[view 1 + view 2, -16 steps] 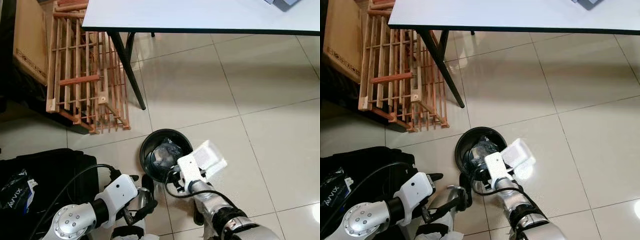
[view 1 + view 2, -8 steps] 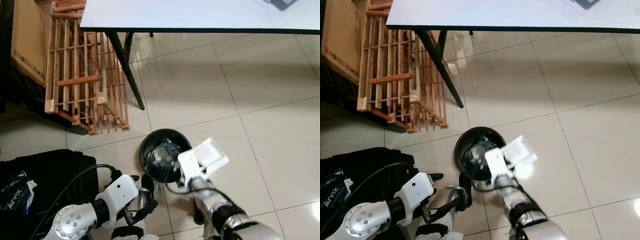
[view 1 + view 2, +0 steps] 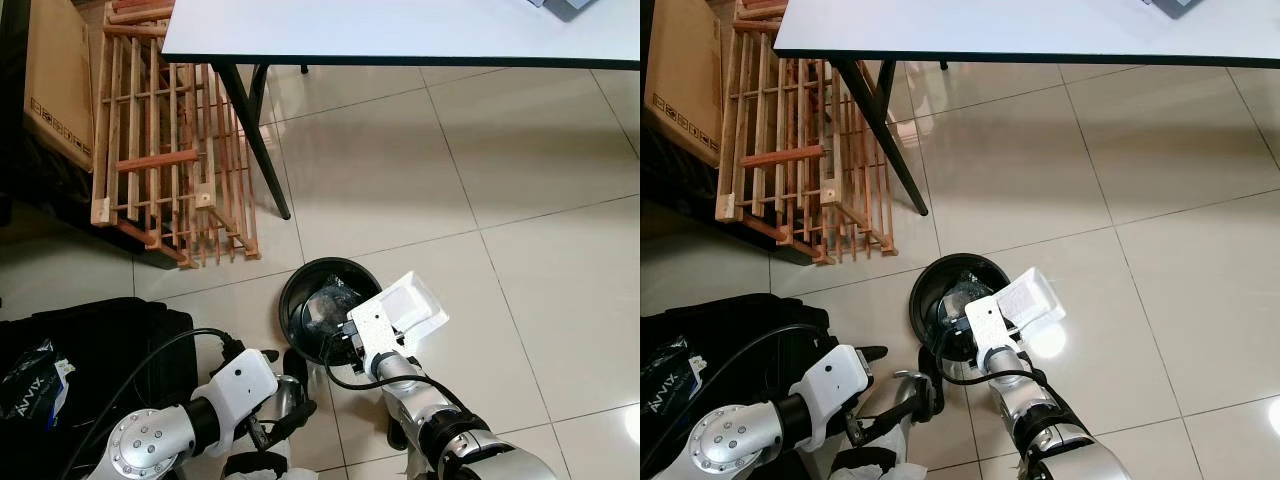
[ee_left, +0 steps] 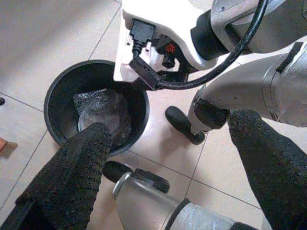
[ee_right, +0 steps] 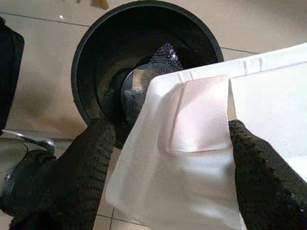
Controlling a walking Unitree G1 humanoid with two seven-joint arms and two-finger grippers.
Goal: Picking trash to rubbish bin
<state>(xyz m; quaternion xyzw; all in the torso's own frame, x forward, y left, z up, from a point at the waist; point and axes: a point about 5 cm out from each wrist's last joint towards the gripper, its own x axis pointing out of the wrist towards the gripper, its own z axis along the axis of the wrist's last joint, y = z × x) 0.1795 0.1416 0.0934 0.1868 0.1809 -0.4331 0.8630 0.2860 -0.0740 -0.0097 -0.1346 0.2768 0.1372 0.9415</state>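
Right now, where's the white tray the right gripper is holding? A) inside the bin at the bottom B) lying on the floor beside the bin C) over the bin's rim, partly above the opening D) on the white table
C: the right gripper grips the white tray between its fingers, and it overhangs the black bin rim, with crumpled trash already inside.

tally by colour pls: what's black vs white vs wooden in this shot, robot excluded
Black: 3, the rubbish bin, the large bag on the floor and the AVVIX plastic bag on it.
White: 2, the foam tray in the right gripper, and the table.
Wooden: 1, the slatted crate.
Total: 6.
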